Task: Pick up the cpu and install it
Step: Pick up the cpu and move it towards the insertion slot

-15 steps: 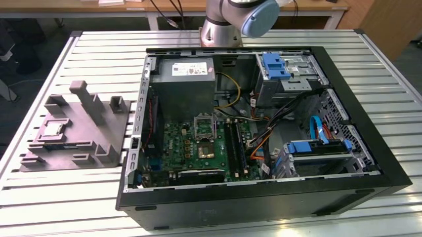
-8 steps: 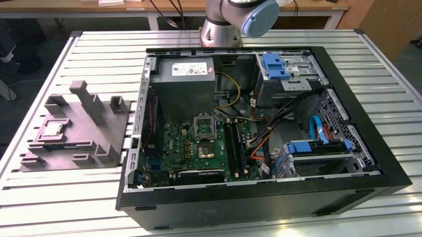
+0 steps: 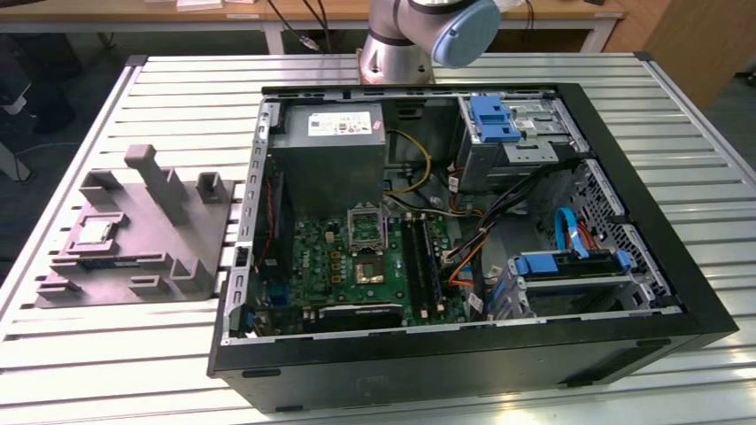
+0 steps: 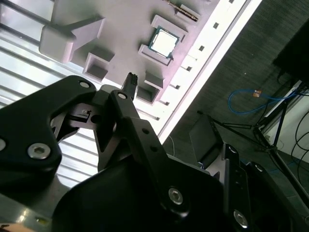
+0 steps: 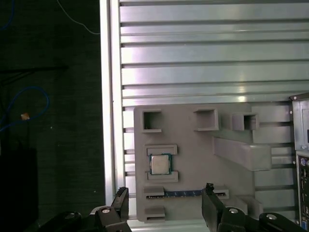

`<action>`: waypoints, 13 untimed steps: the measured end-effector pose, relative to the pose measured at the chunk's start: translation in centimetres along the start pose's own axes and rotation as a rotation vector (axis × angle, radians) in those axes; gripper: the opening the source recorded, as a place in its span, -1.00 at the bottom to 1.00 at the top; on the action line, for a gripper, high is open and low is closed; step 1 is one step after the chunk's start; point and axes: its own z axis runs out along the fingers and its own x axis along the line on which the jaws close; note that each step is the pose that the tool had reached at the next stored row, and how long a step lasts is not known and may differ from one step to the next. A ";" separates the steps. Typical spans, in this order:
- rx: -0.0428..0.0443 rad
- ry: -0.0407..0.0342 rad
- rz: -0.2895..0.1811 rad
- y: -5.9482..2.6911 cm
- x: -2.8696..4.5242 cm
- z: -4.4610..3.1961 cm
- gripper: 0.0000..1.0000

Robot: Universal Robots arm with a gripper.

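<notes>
In the exterior view the cpu (image 3: 95, 234) lies flat in its nest on the grey tray (image 3: 112, 283) at the exterior view's left, about mid-height, on the slatted bench (image 3: 177, 80). The open computer case (image 3: 473, 248) takes the centre and the exterior view's right, with its green motherboard (image 3: 343, 274) and socket (image 3: 368, 269) low in the middle and the arm (image 3: 413, 35) rising at the top edge. We judge the carry from tray to socket as one hazard: loose cables (image 3: 473, 221) run near the socket, and a chip set down skewed or turned the wrong way could harm the contacts. In the first wrist view the pincer (image 5: 165, 205) hangs above the tray with its fingers (image 5: 211, 205) spread apart and nothing between them. The cpu sits between two small raised brackets, apart from both fingers. Those brackets worry us: fingers coming down off-centre could land on them, or on the dark blue strip (image 5: 181, 193) lying in the neighbouring slot, instead of on the chip's edges. In the second wrist view the cpu (image 4: 163, 40) shows its pale metal top, level in its nest, beyond one dark fingertip (image 4: 130, 81). The chip looks thin and smooth, so we expect a shallow or uneven hold could let it tilt or slip out on lifting.
</notes>
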 end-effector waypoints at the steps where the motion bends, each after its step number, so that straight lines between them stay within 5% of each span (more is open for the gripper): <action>1: 0.0000 0.0001 0.000 0.00 0.00 0.05 0.41; 13: 0.0000 0.0000 0.000 -0.06 0.03 1.41 0.41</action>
